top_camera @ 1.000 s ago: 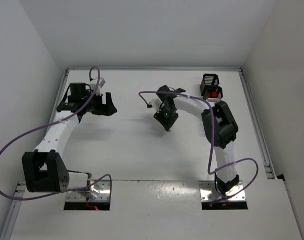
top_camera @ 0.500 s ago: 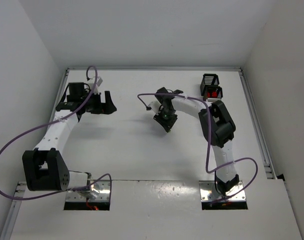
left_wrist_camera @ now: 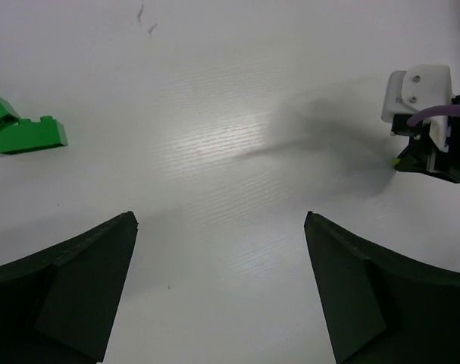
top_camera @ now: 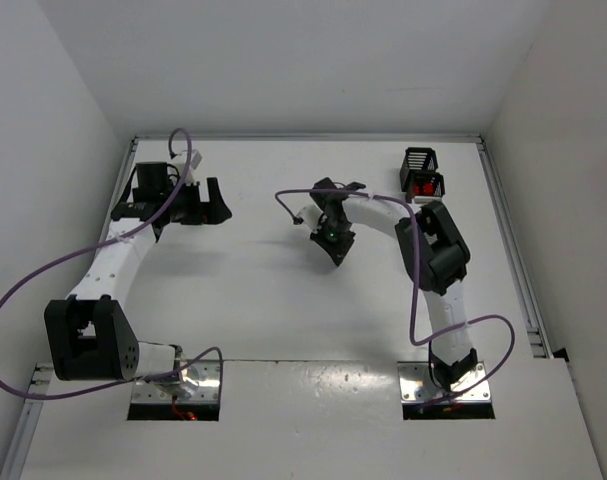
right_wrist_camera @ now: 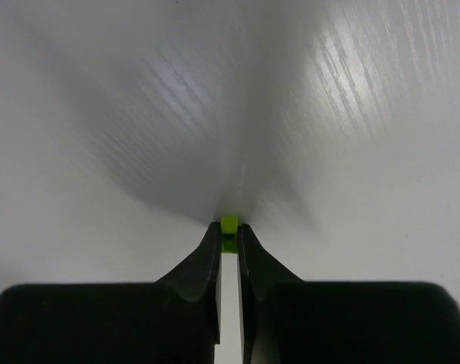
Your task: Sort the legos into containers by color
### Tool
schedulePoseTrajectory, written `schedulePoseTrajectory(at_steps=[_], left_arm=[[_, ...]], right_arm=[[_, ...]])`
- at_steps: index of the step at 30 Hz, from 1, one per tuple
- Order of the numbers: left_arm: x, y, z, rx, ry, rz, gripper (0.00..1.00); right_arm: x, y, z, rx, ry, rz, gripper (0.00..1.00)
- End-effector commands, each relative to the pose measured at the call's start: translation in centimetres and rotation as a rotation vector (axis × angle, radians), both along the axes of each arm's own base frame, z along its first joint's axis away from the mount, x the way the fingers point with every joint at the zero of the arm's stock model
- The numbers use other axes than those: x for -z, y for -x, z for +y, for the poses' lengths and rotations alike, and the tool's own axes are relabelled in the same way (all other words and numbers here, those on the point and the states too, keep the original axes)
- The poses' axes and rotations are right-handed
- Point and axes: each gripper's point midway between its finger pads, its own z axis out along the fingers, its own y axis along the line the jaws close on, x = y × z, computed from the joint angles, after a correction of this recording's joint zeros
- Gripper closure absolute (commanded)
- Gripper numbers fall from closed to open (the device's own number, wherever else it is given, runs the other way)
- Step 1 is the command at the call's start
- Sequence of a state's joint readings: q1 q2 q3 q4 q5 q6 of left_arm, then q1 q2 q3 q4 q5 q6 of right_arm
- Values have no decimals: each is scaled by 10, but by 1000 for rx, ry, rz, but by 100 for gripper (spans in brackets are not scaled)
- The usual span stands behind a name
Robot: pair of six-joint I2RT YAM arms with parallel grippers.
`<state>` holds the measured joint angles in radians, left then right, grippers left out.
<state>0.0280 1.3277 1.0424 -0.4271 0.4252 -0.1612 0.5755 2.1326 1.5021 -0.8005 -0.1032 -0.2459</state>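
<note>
**Left gripper point(top_camera: 202, 207) spread wide near green bricks; right gripper point(top_camera: 337, 255) pinching a lime-yellow brick**

Farthest left, two dark green legos point(left_wrist_camera: 30, 135) lie on the white table point(top_camera: 263, 300). In the left wrist view they sit ahead of the fingertips and outside the left-hand finger. They are close together, touching or nearly so, and the outer one is cut off by the picture's edge.

The left gripper hangs over the table with its jaws as far apart as they go. Nothing is between its dark fingers point(left_wrist_camera: 63, 296), only bare table. Ahead of the right-hand finger and outside it, the right arm's wrist point(left_wrist_camera: 419, 91) shows as a white mount above a black body.

Toward the middle, the right gripper points down at the table. Its fingers point(right_wrist_camera: 203, 265) are drawn almost together, with only a thin slit between them. A lime-yellow lego point(right_wrist_camera: 229, 224) is clamped at the very tips and stands slightly proud of them. Whether the brick touches the table cannot be told.

To the right of those fingers, well apart and past the arm's elbow, two black containers stand just beside each other. The farther container point(top_camera: 419, 152) is too dark inside to read. The nearer container point(top_camera: 440, 186) holds red legos point(top_camera: 420, 187).
</note>
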Motion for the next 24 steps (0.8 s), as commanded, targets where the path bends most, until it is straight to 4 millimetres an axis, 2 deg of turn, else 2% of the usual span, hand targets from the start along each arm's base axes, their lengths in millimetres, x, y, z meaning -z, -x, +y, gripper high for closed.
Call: schedulePoseTrajectory(at_steps=[1,2,3,4,5,6,7,9,10,12,13,15,16,18,19,20,21,24], left_arm=[[-9,-5,6,-36,-2,-48,1],[-20,-6,8,-44,-10,-91,1],[-16,-5,1,-12,-32,-100,1],[-18,-5,2,-21,-63,-113,1],[-18,-7,-2,-10,-89,-129,1],[-19,-7,-13,41,-122,-140,1],[-24,-8,-16,52,-137,-154,1],[-20,-6,-22,101,-155,-144,1],[-21,-4,-26,129,-147,-150,1],[-25,-3,-28,158,-168,-176,1],[-25,-2,-32,174,-175,-181,1],[-25,-1,-35,190,-181,-186,1],[-22,-3,-37,203,-182,-185,1],[-18,-4,-38,218,-182,-178,1],[-17,-6,-40,225,-176,-174,1],[-20,-9,-41,225,-176,-180,1],[-24,-10,-43,225,-182,-189,1],[-22,-17,-36,186,-204,-174,1]], right_arm=[[-59,-23,-2,-15,-50,-126,95],[-77,-30,-2,-27,-60,-171,96],[-92,-30,-8,-24,-65,-187,96],[-119,-33,-14,-8,-84,-243,97],[-132,-33,-18,-2,-75,-269,97],[-135,-24,-33,23,-42,-236,99],[-141,-23,-48,60,-13,-228,99],[-149,-14,-72,113,9,-221,100],[-144,-9,-92,142,64,-235,100],[-159,-7,-122,204,81,-265,100],[-161,-10,-141,260,95,-269,100],[-162,-8,-158,320,94,-277,100],[-159,-8,-175,368,105,-266,100],[-164,-19,-189,431,86,-298,100],[-158,-25,-205,490,97,-278,100],[-165,-37,-208,510,69,-294,100],[-155,-45,-214,539,79,-267,100],[-158,-70,-233,621,63,-286,100]])
